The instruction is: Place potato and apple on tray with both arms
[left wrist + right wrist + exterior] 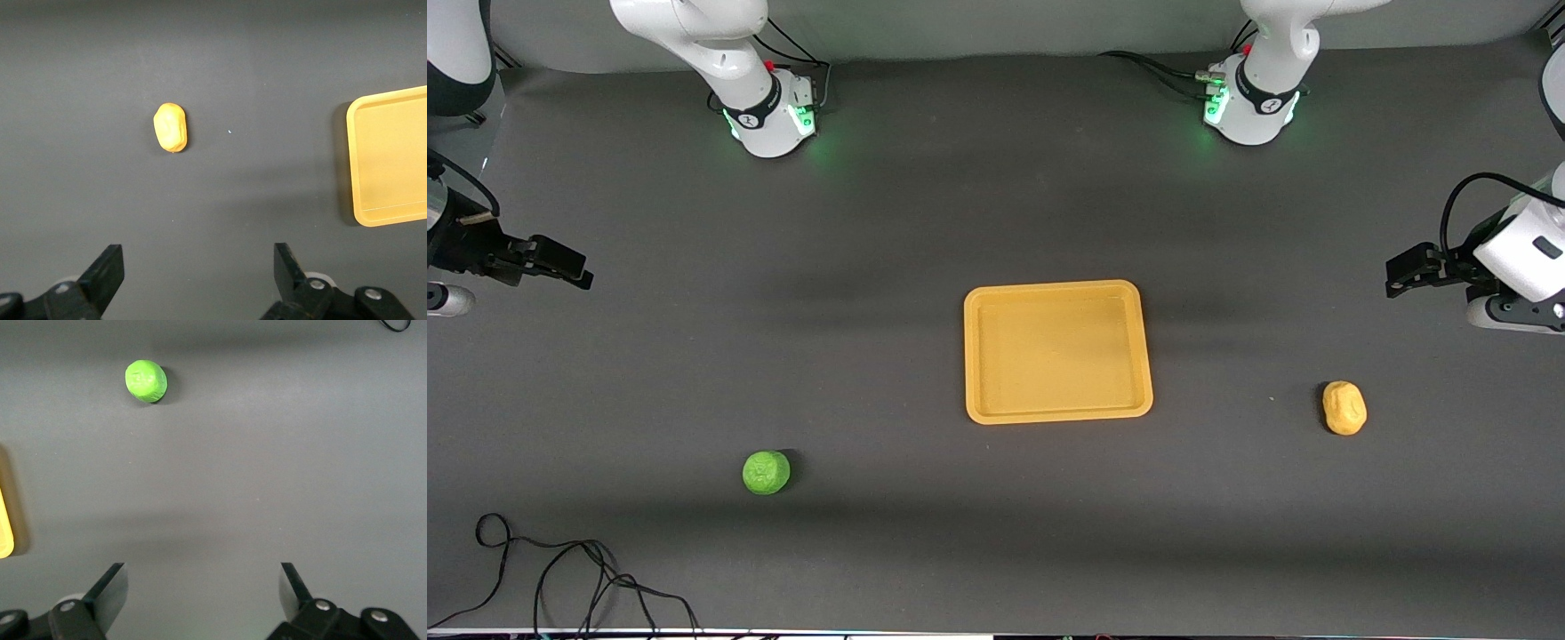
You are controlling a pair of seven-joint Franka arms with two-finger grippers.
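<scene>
Apple point(766, 472), a bumpy bright green ball, lies toward the right arm's end from the flat yellow-orange plastic tray point(1057, 415), nearer the camera; the tray is bare, and the dimpled yellow-orange oval potato point(1344, 408) lies toward the left arm's end. Neither is placed yet. The right gripper point(203, 587) and left gripper point(199, 270) hang over the table at its ends, fingers spread wide, holding nothing.

My tray point(1057, 413) is plain yellow-orange, my potato point(1344, 408) a dimpled yellow-orange, my apple point(766, 472) bright bumpy green. They sit on my dark grey table point(925, 231); my arms' bases point(774, 124) glow green.
</scene>
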